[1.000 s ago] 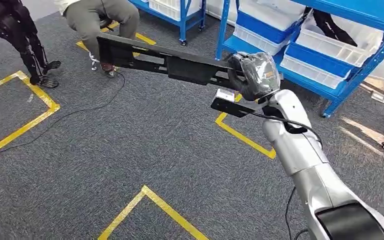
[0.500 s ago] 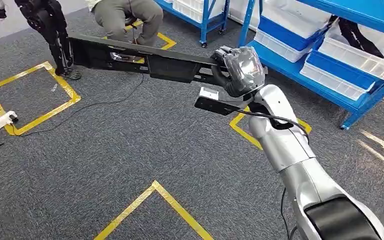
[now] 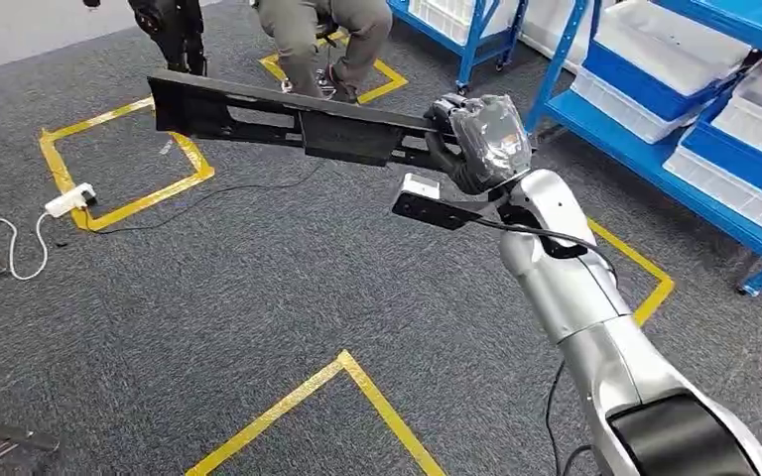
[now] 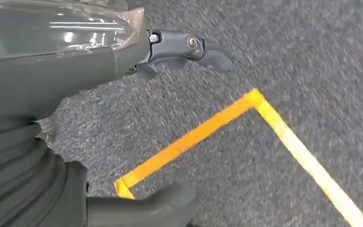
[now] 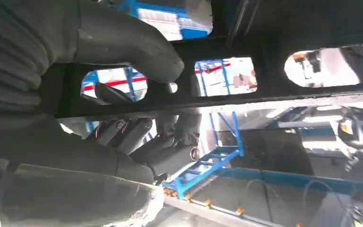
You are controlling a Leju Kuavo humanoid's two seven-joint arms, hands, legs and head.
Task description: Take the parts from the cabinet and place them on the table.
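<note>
A long, flat black part (image 3: pixel 288 117) with cut-out slots stretches level above the grey carpet (image 3: pixel 258 297), reaching left. At its right end, the right hand (image 3: pixel 481 144) grips it, fingers (image 5: pixel 137 135) curled round. The left hand (image 4: pixel 123 52) hangs over the floor, fingers apart, holding nothing.

Ahead of my right hand (image 3: pixel 481 144), the long black part (image 3: pixel 288 117) reaches toward a seated person (image 3: pixel 322 40); blue racks (image 3: pixel 655 119) flank right; open carpet (image 3: pixel 258 297) below.
</note>
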